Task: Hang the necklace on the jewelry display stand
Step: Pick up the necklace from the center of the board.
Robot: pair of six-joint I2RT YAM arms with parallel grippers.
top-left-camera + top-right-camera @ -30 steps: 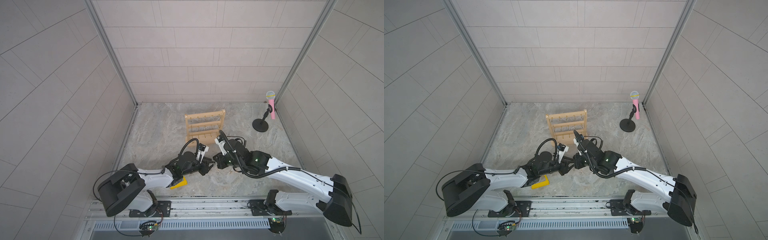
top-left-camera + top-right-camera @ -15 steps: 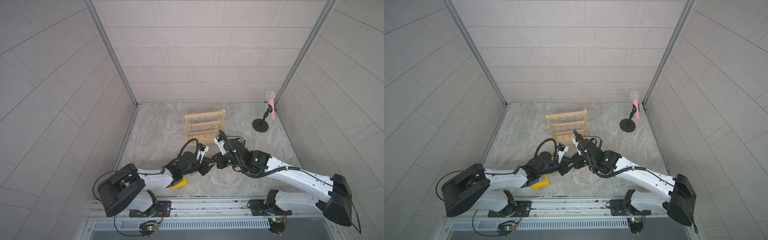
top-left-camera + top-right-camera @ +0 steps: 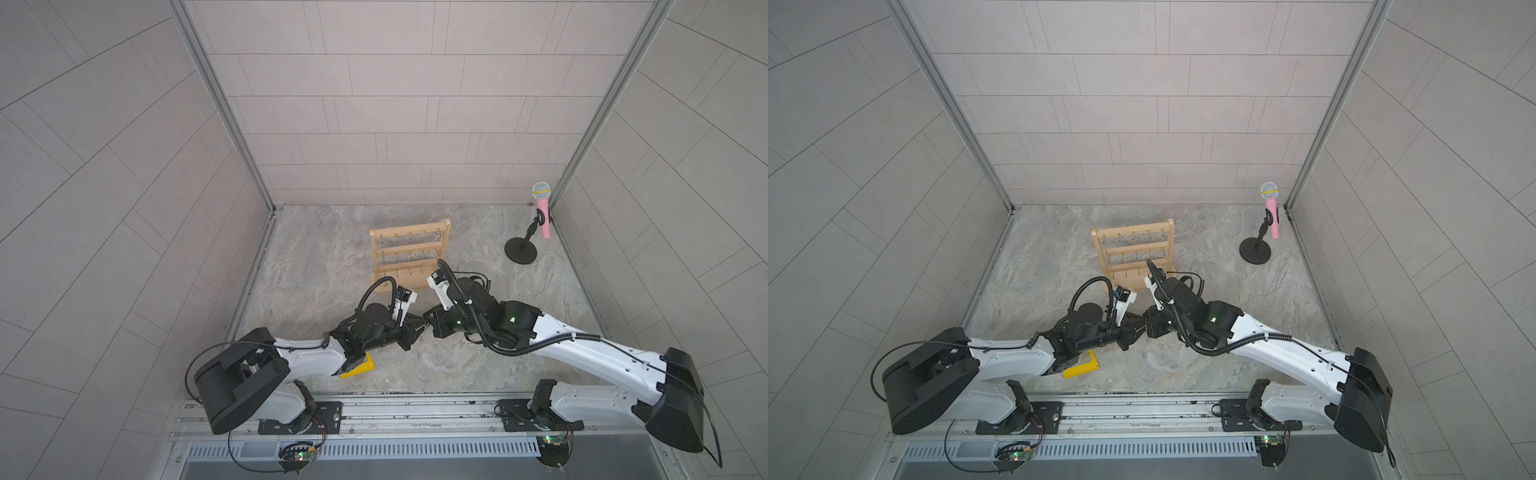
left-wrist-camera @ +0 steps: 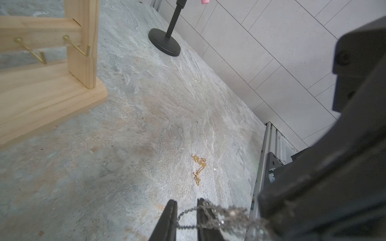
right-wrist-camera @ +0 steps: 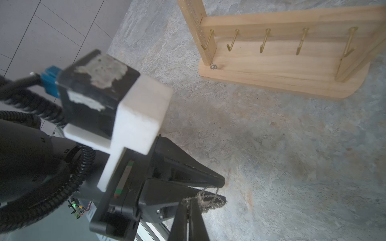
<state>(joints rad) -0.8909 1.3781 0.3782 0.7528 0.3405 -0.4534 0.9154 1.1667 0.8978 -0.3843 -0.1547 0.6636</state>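
The right claw (image 5: 189, 208) was pressed together on the necklace (image 5: 210, 204), a thin silvery chain bunched at its tips and held off the surface (image 3: 324, 257). The left claw (image 4: 186, 210) faced it tip to tip. Its fingers (image 4: 171, 217) stood a narrow gap apart, and strands of the chain crossed that gap and lay over one finger, with no pinch to be seen. In both top views the two claws met over the middle of the surface, nearer the front edge than the back, just in front of the stand (image 3: 409, 249). The stand stood upright around the middle of the surface, toward the back edge, with its base flat on the stone and a row of brass hooks (image 5: 264, 40) on its lowest bar. A small silvery bit (image 5: 213, 66) lay on the base at the foot of one upright. A gold chain (image 4: 199, 167) lay in a loose heap on the surface near the front edge, right of the claws and apart from both. A microphone stand (image 3: 520, 251) stood in the back right corner. A yellow frame (image 3: 359, 370) lay by the front edge, partly under the left arm (image 3: 307, 357).
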